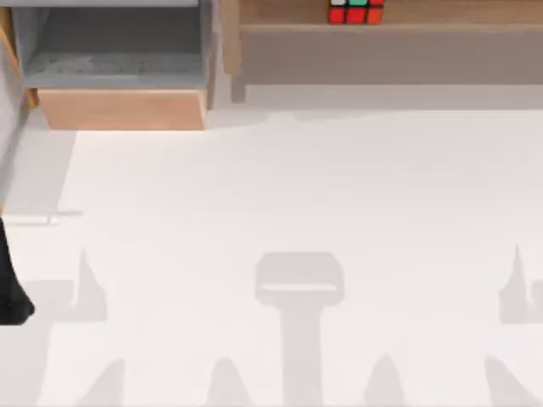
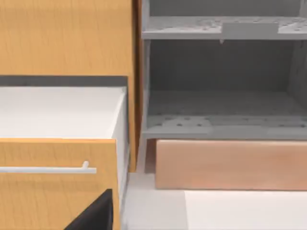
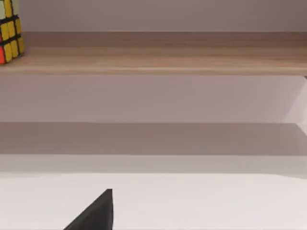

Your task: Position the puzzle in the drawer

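Up on the long wooden shelf (image 1: 390, 34) sits the puzzle (image 1: 355, 11), its red, green and orange tiles facing down the table toward us in the top view; from the right wrist view we catch the puzzle's (image 3: 8, 29) yellow face at the shelf's (image 3: 158, 55) near edge. Being a cube, it has no long axis, and it rests squarely, its faces in line with the shelf front. Left of the shelf, beyond a grey open unit with a light wood base, the drawer stands pulled out, orange-wood front panel toward us, white inside open behind it. The puzzle lies well apart from the drawer, to its right and a little farther back. From the left wrist view we see the grey unit's (image 2: 230, 163) base panel below its grey compartments, with the orange-wood drawer (image 2: 57, 182) bearing a white bar handle (image 2: 48, 169) just beside it. We cannot tell how the fingers of either gripper stand. The white table (image 1: 280, 195) lies in front of the shelf.
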